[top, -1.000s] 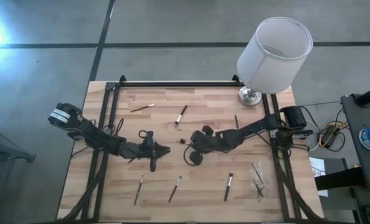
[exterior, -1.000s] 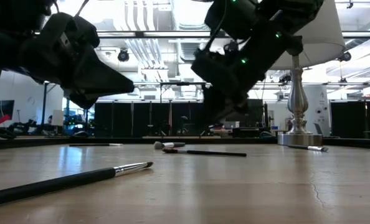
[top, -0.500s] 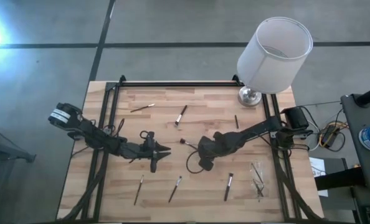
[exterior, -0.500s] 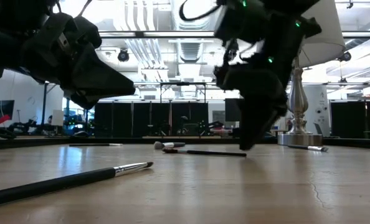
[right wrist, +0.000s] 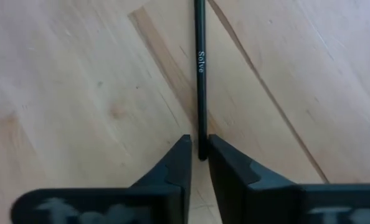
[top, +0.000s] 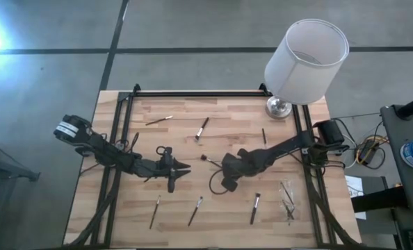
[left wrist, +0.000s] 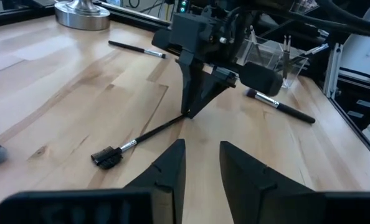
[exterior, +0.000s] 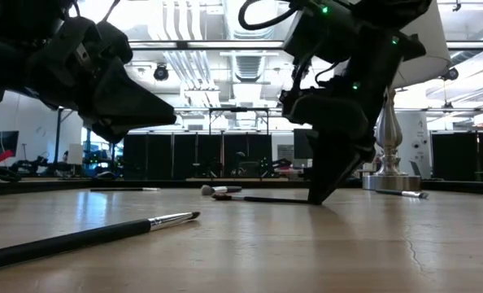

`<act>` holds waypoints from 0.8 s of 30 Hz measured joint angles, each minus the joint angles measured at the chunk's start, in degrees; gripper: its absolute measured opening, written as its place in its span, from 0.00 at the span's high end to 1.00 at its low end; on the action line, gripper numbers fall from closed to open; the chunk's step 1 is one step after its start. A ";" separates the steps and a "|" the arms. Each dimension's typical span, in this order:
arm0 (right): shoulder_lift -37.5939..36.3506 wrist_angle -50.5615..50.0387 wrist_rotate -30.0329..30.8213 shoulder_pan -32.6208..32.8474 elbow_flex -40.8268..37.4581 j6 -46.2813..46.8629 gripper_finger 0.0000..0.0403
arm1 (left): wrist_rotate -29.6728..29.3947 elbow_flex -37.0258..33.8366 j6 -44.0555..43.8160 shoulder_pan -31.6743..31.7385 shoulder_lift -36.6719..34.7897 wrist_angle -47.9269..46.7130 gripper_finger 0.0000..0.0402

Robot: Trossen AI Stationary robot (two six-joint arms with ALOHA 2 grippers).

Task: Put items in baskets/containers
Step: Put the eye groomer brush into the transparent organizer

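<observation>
A slim black brush (right wrist: 200,68) lies mid-desk (top: 185,132), light, stiff, apt to roll; best pinched mid-handle. The right gripper (right wrist: 199,155) pinches its handle end, jaws nearly shut. At nine o'clock the left gripper (left wrist: 202,163) hovers, slightly parted, empty.

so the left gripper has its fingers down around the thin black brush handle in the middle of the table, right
No, it is the right gripper whose fingers straddle the thin black brush handle; the right wrist view shows it. The left gripper hangs above the table.
</observation>
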 joint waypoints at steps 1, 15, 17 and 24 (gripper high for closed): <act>0.48 0.13 0.21 0.24 0.06 -0.08 0.92 | 0.00 0.00 -0.40 0.00 0.00 -0.22 0.77; 1.47 15.97 6.94 2.76 -3.95 -4.18 0.98 | -2.70 -2.19 -2.69 -0.05 7.10 12.93 0.77; 1.47 21.46 7.71 2.76 -6.11 -4.20 0.98 | -2.69 -3.04 -2.83 -0.25 6.97 13.56 0.77; 1.47 40.52 11.64 2.84 -13.49 -4.56 0.98 | -4.15 -5.64 -3.79 -0.52 6.91 21.25 0.77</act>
